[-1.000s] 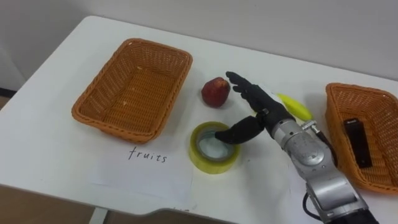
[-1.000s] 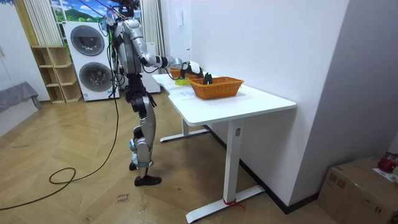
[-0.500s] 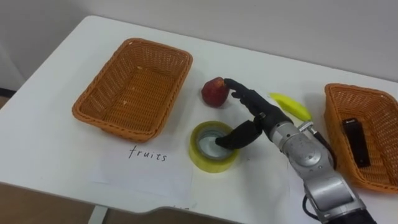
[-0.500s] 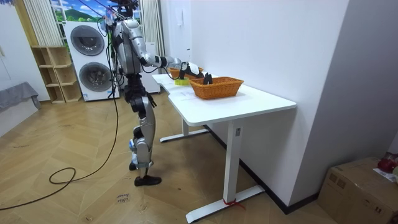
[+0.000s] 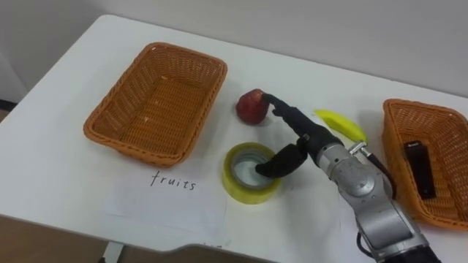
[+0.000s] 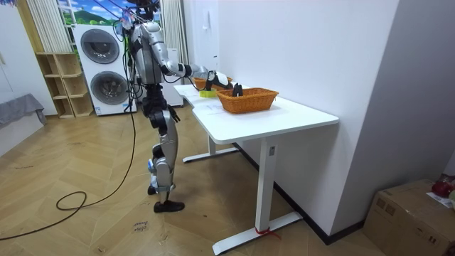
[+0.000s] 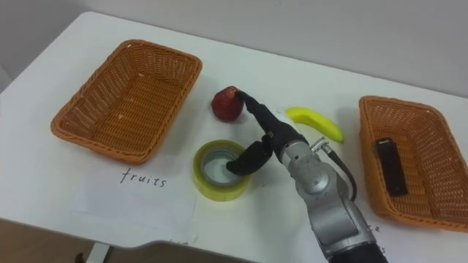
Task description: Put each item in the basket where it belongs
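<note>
Right hand (image 5: pixel 311 140) at the apple (image 5: pixel 251 107)
Fingers (image 5: pixel 289 115) straight, tips touching the fruit, thumb over the yellow tape roll (image 5: pixel 247 179); nothing held.

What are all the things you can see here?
Empty woven wicker basket: 1, orange, table's left end.
Second woven wicker basket: 1, orange, right end.
Flat rectangular object: 1, black, inside the second basket.
Round apple: 1, red, mid-table.
Curved banana: 1, yellow, right of the apple.
Roll of tape: 1, yellow, in front of the apple.
Paper sheets: 2, white, front edge.
Rectangular table: 1, white, against the wall.
Washing machines: 2, white, stacked behind the robot.
Right robot hand: 1, black, open, fingertip at the apple, thumb over the tape.
</note>
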{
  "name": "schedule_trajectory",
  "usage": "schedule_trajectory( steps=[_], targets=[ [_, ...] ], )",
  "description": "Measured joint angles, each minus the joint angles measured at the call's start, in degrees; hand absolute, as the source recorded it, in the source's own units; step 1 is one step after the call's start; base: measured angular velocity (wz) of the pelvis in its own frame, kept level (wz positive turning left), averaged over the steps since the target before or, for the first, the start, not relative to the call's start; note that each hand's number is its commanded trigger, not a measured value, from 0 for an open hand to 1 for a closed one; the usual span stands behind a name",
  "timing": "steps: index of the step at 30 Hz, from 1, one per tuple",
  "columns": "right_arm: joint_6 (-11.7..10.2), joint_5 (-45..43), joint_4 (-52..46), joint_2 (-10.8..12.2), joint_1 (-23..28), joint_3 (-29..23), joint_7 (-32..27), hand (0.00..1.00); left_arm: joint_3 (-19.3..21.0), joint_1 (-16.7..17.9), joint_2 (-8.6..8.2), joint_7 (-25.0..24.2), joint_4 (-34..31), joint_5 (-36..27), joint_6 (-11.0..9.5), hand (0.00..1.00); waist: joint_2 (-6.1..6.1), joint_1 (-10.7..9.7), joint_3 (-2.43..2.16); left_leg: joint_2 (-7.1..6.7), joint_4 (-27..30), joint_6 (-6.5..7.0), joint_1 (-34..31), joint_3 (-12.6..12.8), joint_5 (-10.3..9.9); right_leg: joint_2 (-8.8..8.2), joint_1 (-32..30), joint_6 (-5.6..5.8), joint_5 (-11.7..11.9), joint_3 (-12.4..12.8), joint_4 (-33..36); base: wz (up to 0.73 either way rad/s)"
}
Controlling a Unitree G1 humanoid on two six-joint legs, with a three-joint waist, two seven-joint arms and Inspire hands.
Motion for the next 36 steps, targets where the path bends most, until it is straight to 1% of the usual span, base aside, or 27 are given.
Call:
schedule_trajectory(
  steps=[4, 6, 10, 13, 19, 24, 28, 31, 33, 36],
  targets=[
    [0.00, -2.27, -0.28, 0.00, 0.00, -0.01, 0.79, 0.00, 0.10, -0.03, 0.32, -0.02, 0.02, 0.17, 0.00, 0.00, -0.48, 0.36, 0.16, 0.01, -0.02, 0.00, 0.06, 0.01, 0.00, 0.01, 0.01, 0.00, 0.00, 0.03, 0.04, 0.00],
    [0.04, -3.93, -0.78, -0.01, 0.00, -0.05, 1.86, 0.00, 0.13, -0.02, 0.33, -0.03, 0.03, 0.56, 0.00, 0.00, -0.72, 0.55, 0.11, -0.01, -0.03, 0.00, 0.04, 0.01, 0.00, 0.00, 0.01, 0.00, 0.00, 0.09, 0.05, 0.00],
    [0.08, -5.73, -1.80, -0.01, 0.00, -0.01, 3.18, 0.00, 0.14, -0.02, 0.33, -0.03, 0.09, 0.57, 0.00, 0.00, -0.77, 0.76, 0.08, -0.01, -0.03, 0.00, 0.14, 0.00, -0.01, 0.02, 0.11, 0.00, 0.00, 0.16, 0.03, 0.00],
    [0.07, -5.66, -1.88, -0.01, 0.00, 0.00, 4.38, 0.00, 0.14, -0.02, 0.33, -0.14, 0.48, 0.51, 0.00, 0.00, -0.68, 0.75, 0.17, 0.02, -0.09, 0.00, 0.44, -0.02, 0.00, 0.03, 0.40, 0.00, 0.00, 0.16, 0.01, 0.00],
    [0.07, -5.65, -1.97, -0.06, -0.01, -0.01, 5.11, 0.00, 0.49, 0.04, 0.33, -0.72, 0.74, 0.51, 0.01, 0.00, -0.70, 0.77, 0.18, 0.08, -0.37, 0.00, 0.69, 0.09, -0.01, 0.11, 0.45, 0.00, 0.00, 0.25, 0.00, 0.00],
    [0.05, -8.30, -2.10, -0.11, -0.69, 0.06, 6.79, 0.00, 0.55, -0.01, 0.50, -1.97, 0.74, 0.56, 0.07, 0.00, -0.78, 0.73, 0.19, 0.16, -0.44, -0.01, 0.71, 0.41, -0.01, 0.19, 0.36, 0.00, 0.00, 0.35, -0.02, -0.01],
    [0.09, -9.43, -2.59, -0.15, -0.69, 0.06, 7.42, 0.00, 0.55, -0.01, 0.54, -2.33, 0.74, 0.56, 0.72, 0.00, -0.84, 0.74, 0.19, 0.16, -0.53, -0.01, 0.72, 0.55, -0.01, 0.20, 0.26, 0.00, 0.00, 0.35, -0.02, 0.00],
    [0.62, -9.48, -3.53, -0.36, -0.70, 0.01, 8.57, 0.00, 0.99, 0.00, 0.75, -2.86, 0.74, 0.57, 1.23, 0.00, -1.00, 0.87, 0.08, 0.22, -0.62, -0.01, 0.71, 1.23, -0.01, 0.31, -0.02, 0.00, 0.00, 0.93, 0.01, -0.08],
    [1.35, -10.09, -4.78, -0.45, -0.67, -0.02, 9.99, 0.00, 1.72, 0.09, 0.76, -3.00, 0.73, 0.57, 1.31, 0.00, -0.99, 0.76, 0.09, 0.22, -0.62, -0.01, 0.73, 1.47, -0.01, 0.33, -0.05, 0.00, 0.00, 1.22, 0.01, -0.05],
    [1.59, -10.11, -5.47, -0.57, -0.68, -0.03, 11.08, 0.00, 1.73, 0.07, 1.19, -2.98, 0.73, 0.57, 1.31, 0.00, -0.99, 0.71, 0.09, 0.21, -0.63, -0.01, 0.73, 1.59, -0.01, 0.33, -0.08, 0.00, 0.00, 1.35, 0.01, -0.01]
  ],
)
